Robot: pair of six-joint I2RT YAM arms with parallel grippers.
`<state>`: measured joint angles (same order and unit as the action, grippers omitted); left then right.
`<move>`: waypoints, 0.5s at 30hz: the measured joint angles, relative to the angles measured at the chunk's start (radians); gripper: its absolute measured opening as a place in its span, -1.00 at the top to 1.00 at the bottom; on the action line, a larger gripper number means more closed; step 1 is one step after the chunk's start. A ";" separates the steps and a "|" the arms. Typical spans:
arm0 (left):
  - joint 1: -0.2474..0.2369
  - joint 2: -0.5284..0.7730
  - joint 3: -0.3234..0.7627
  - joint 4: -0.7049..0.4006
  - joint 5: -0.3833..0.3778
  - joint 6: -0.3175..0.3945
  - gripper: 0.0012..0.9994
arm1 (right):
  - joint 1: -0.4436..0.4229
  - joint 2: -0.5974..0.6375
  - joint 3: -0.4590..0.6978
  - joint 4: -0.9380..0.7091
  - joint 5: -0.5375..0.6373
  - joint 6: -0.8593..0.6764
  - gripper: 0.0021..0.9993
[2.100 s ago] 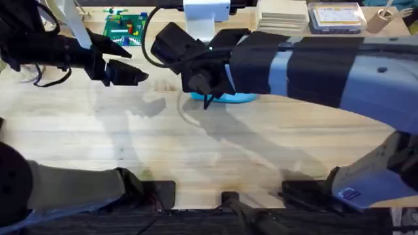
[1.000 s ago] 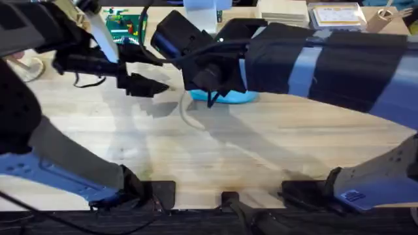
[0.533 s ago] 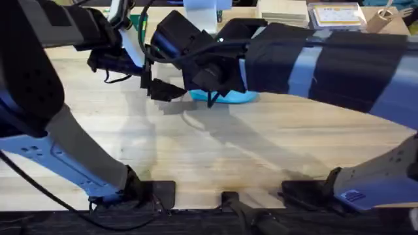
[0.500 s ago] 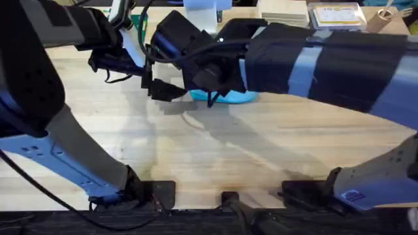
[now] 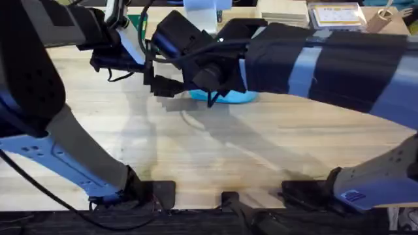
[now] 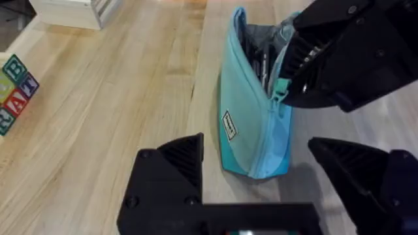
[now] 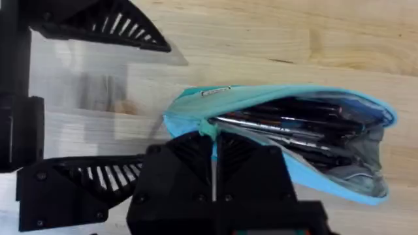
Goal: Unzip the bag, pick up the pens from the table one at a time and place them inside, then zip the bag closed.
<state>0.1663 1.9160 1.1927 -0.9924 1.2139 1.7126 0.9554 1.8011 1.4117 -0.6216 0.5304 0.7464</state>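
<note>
The light-blue bag (image 6: 251, 130) stands on its edge on the wooden table (image 5: 196, 150), its zipper open along most of the top. Dark pens (image 7: 287, 124) lie inside it, and their tips show in the mouth (image 6: 261, 62). My right gripper (image 7: 213, 147) is shut on the teal zipper pull (image 6: 281, 88) near the bag's left end; from overhead it hangs over the bag (image 5: 235, 98). My left gripper (image 6: 255, 149) is open and straddles that same end without touching it, its ribbed fingers (image 7: 111, 26) on either side.
Alphabet blocks (image 6: 13, 91) and a white crate (image 6: 72, 10) sit off to the left side. A green brick board (image 5: 134, 19), a white stand (image 5: 202, 10) and boxes (image 5: 336, 16) line the far edge. Bare wood stretches in front of the bag.
My left arm has swung in from the far left toward the bag, bringing its open gripper up to the bag's left end. The right arm has held still over the bag.
</note>
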 joint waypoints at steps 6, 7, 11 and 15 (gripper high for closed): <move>-0.027 0.001 0.000 0.021 0.009 -0.008 -0.99 | 0.000 0.000 0.000 0.000 0.000 0.000 0.94; -0.034 0.002 0.000 0.022 0.011 -0.008 -0.99 | 0.000 0.000 0.000 0.000 0.000 0.000 0.94; -0.055 0.010 0.000 0.038 0.018 -0.011 -0.99 | 0.000 0.000 0.000 0.000 0.000 0.000 0.94; -0.058 0.038 0.000 0.055 0.027 -0.017 -0.99 | 0.000 0.000 0.000 0.000 0.000 0.000 0.94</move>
<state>0.1081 1.9537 1.1927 -0.9379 1.2407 1.6955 0.9554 1.8011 1.4117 -0.6216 0.5304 0.7464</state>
